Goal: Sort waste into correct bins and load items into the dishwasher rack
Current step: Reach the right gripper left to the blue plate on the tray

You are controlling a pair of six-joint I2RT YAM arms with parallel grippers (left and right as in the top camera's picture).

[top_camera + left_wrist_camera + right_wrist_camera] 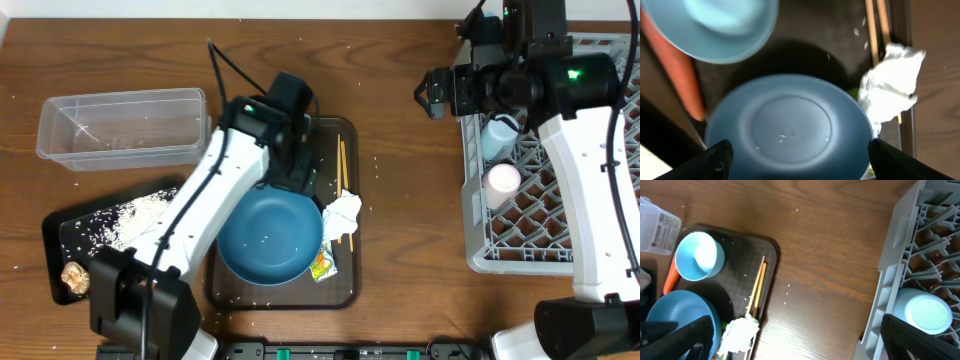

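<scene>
The large blue plate lies on the dark-brown serving tray. My left gripper hovers open and empty just above the plate's far edge. The left wrist view shows the small pale-blue bowl, the orange carrot, the white napkin and the chopsticks. The napkin and the yellow-green wrapper lie at the plate's right. My right gripper is open and empty over bare table left of the grey rack. The rack holds the pink cup and the light-blue cup.
The clear tub stands at the far left. The black tray in front of it holds loose rice and a brown lump. Stray rice grains dot the table.
</scene>
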